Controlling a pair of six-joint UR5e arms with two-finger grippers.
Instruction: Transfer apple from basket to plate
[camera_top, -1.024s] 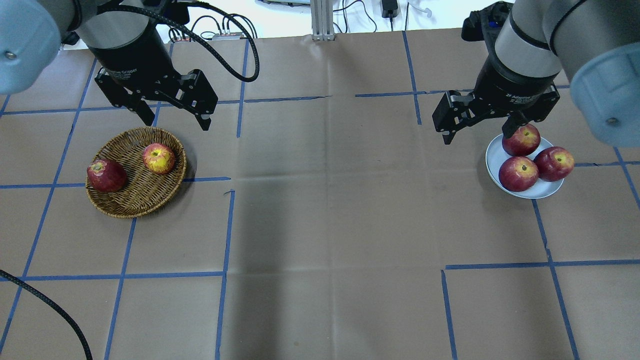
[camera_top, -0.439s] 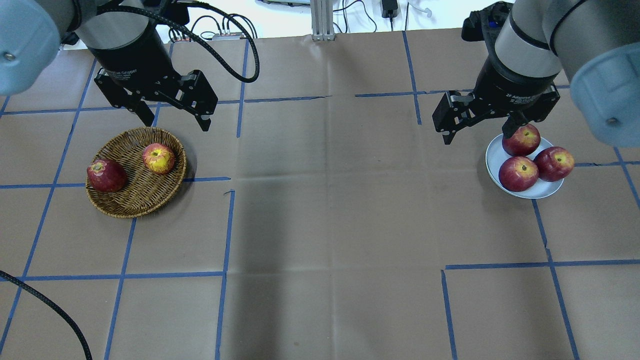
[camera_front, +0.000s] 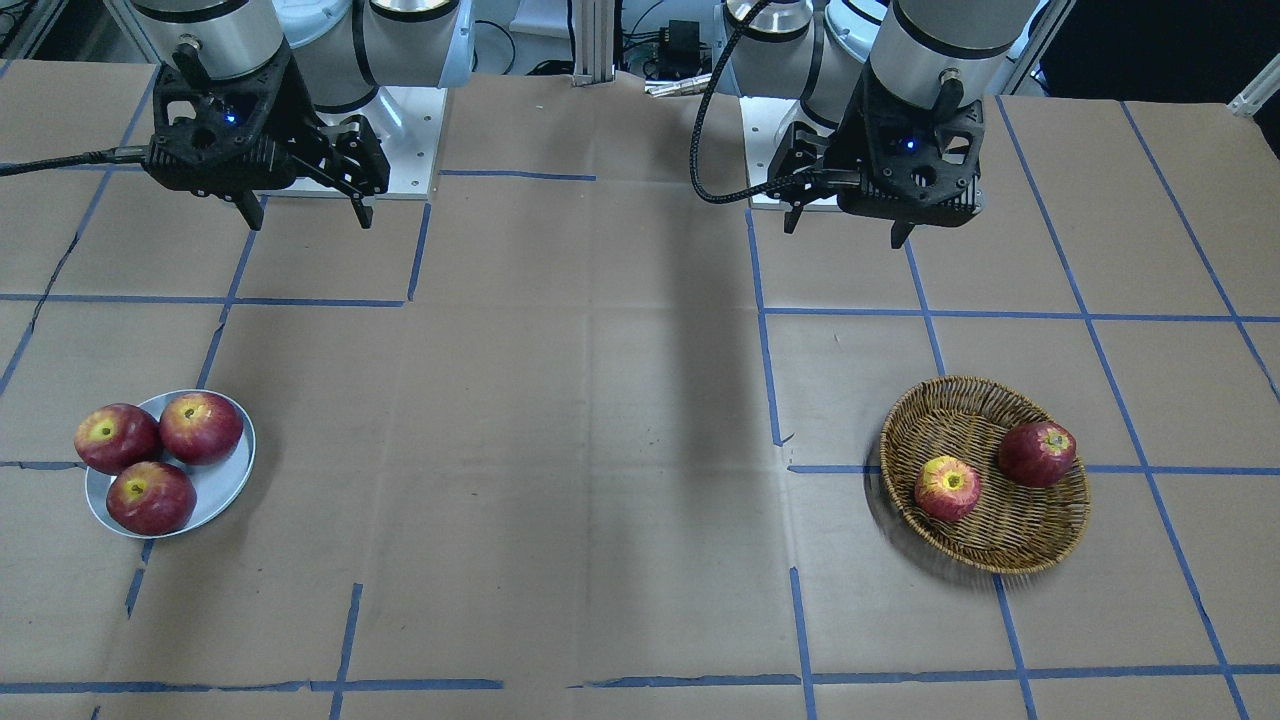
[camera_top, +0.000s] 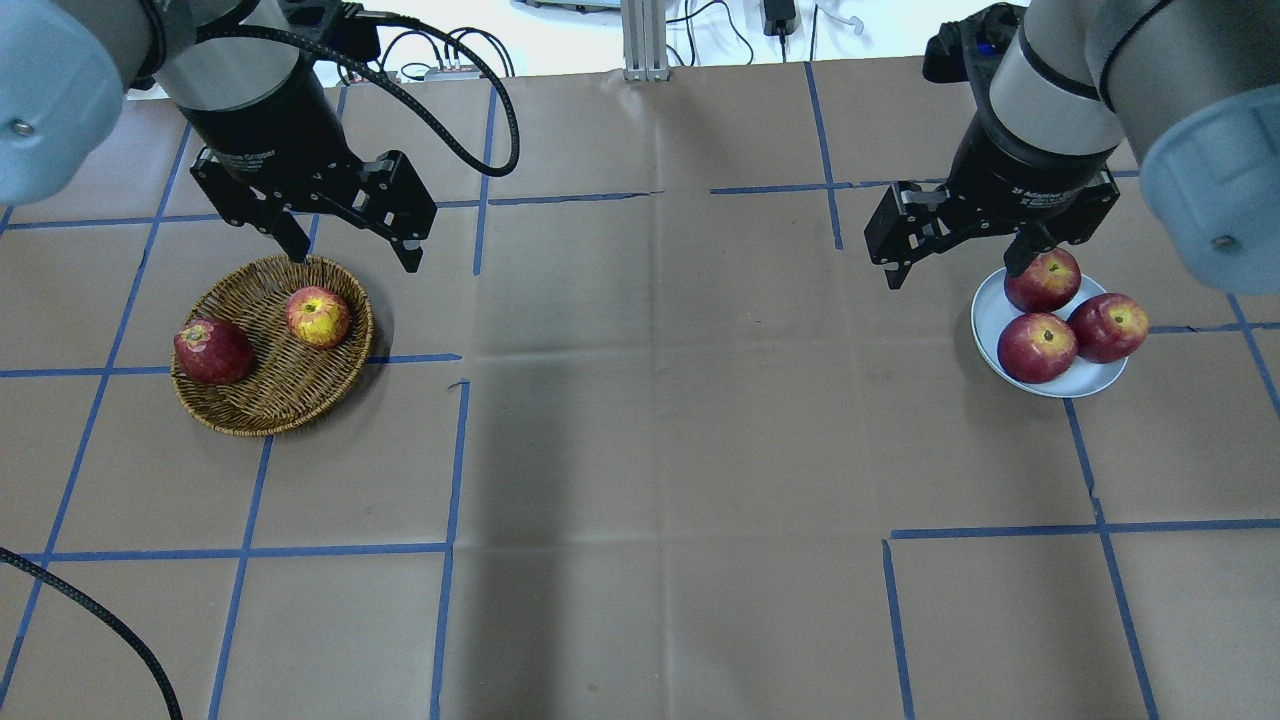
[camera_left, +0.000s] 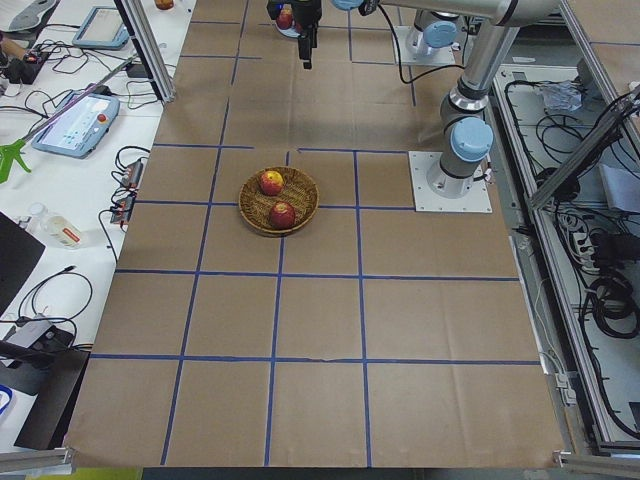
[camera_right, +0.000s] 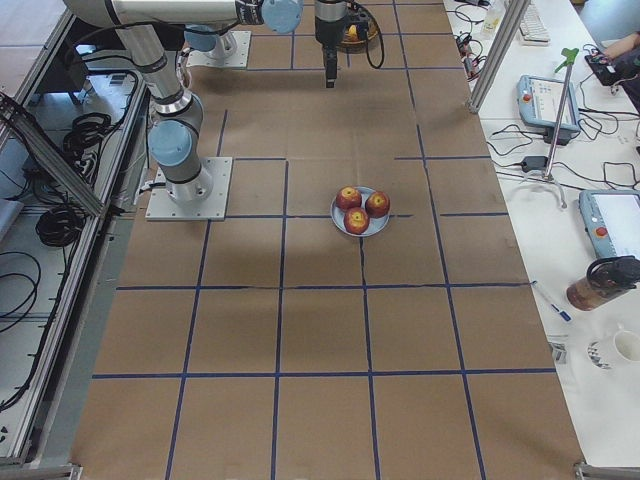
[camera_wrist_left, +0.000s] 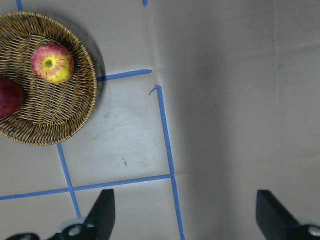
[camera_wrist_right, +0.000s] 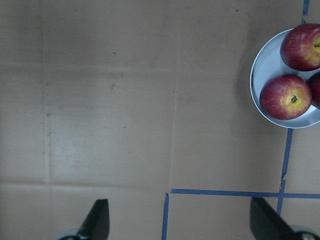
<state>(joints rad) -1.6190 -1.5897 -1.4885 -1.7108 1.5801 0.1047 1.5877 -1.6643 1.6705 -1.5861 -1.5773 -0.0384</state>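
Apple (camera_top: 318, 317) in basket (camera_top: 270, 400) | left hand (camera_top: 354, 260) apart | right hand (camera_top: 955, 276) apart

The apple (camera_top: 318, 316) is streaky orange-red with a broad yellow patch round its stem. The other apple (camera_top: 212, 351) in the tan-brown woven basket (camera_top: 270, 395) is deep red. The plate (camera_top: 990, 315) is plain pale grey-blue, and its 3 apples (camera_top: 1037, 347) are dark red with yellow dimples. The table (camera_top: 660, 400) is brown paper gridded with blue tape (camera_top: 245, 550). The left gripper (camera_top: 353, 260) and right gripper (camera_top: 954, 274) are black.
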